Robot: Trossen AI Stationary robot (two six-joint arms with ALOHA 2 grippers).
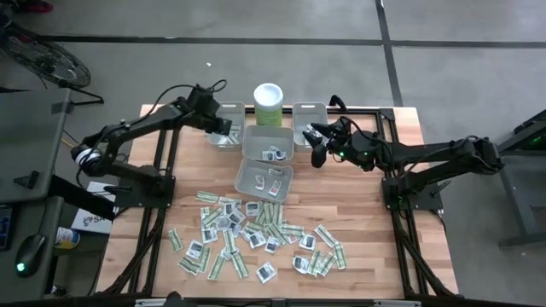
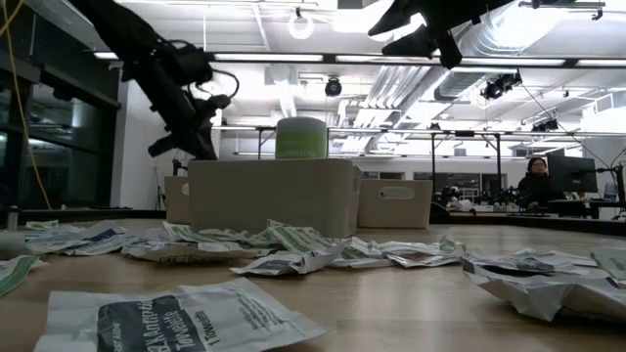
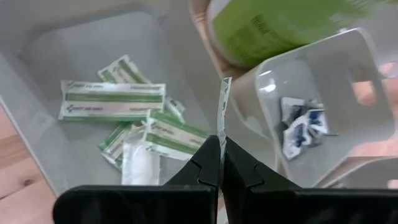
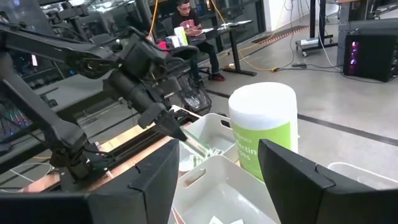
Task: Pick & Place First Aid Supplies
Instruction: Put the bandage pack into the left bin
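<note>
My left end effector (image 3: 219,163) pinched tight on green strip packet (image 3: 222,118) above far-left bin (image 3: 74,56). My right end effector (image 4: 214,168) agape, empty, near canister (image 4: 262,124).

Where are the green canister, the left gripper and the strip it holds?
green canister (image 1: 269,106), high view, on its white lid.
left gripper (image 3: 220,163), left wrist view, between its fingertips.
strip (image 3: 223,106), left wrist view, on its upper part.

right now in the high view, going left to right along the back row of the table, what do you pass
left tool over the left bin → green canister → right bin → right tool
</note>
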